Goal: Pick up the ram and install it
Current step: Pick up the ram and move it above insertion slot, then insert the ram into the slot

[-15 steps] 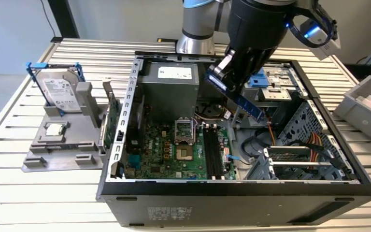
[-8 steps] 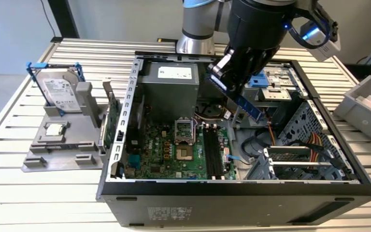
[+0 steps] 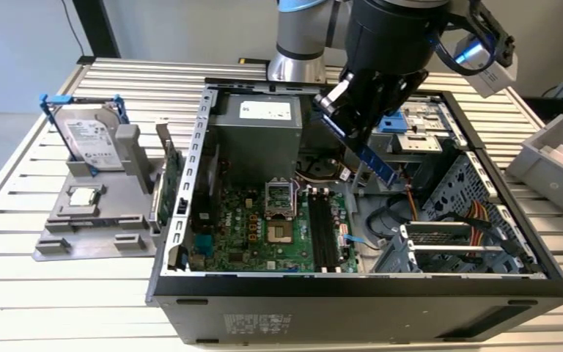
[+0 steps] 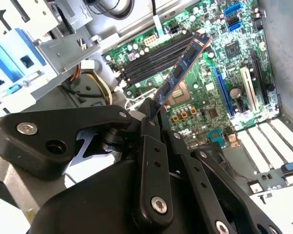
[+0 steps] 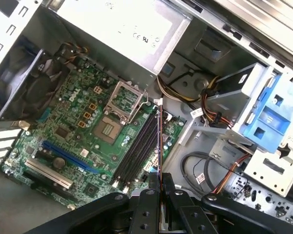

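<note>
My gripper (image 3: 352, 123) hangs over the open computer case (image 3: 360, 284) and is shut on the ram (image 3: 372, 160), a thin blue stick with dark chips. The stick slants down from the fingers above the motherboard (image 3: 262, 235), apart from it. In the second wrist view the ram (image 4: 181, 69) reaches out from the gripper (image 4: 154, 113) across the long black slots (image 4: 154, 61). Seen in the first wrist view, the ram (image 5: 158, 141) is edge-on, running from the gripper (image 5: 158, 181) alongside the slots (image 5: 136, 151). The slots (image 3: 322, 233) stand bare.
A grey power supply (image 3: 257, 125) sits at the back of the case, with a blue drive cage (image 3: 409, 128) and loose cables (image 3: 468, 220) toward the exterior view's right. Outside, a hard drive in a blue frame (image 3: 91, 139), a green card (image 3: 169, 183) and a grey bin (image 3: 556, 158).
</note>
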`<act>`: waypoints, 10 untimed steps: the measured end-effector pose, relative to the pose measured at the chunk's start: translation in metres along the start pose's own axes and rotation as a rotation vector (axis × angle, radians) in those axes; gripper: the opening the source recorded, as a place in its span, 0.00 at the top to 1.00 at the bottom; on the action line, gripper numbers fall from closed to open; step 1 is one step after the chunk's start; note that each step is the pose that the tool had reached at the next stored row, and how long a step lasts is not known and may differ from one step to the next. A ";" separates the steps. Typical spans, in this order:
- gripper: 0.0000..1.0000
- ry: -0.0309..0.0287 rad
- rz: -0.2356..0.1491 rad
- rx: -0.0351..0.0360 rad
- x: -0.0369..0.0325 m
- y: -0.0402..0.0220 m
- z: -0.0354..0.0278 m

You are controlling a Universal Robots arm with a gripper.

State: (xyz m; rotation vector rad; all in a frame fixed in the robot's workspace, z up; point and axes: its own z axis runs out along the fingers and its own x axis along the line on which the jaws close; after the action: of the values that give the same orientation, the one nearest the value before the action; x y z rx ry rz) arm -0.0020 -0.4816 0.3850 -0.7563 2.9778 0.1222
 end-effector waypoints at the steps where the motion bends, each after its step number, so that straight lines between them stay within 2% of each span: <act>1: 1.00 -0.0007 0.010 0.0007 0.0000 0.0000 0.0001; 7: 1.00 -0.0042 0.069 0.0058 0.0000 0.0000 0.0000; 10: 1.00 -0.0096 0.158 0.0134 0.0000 0.0000 0.0000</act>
State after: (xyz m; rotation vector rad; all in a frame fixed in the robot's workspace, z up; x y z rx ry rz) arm -0.0020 -0.4816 0.3850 -0.5166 3.0228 0.1134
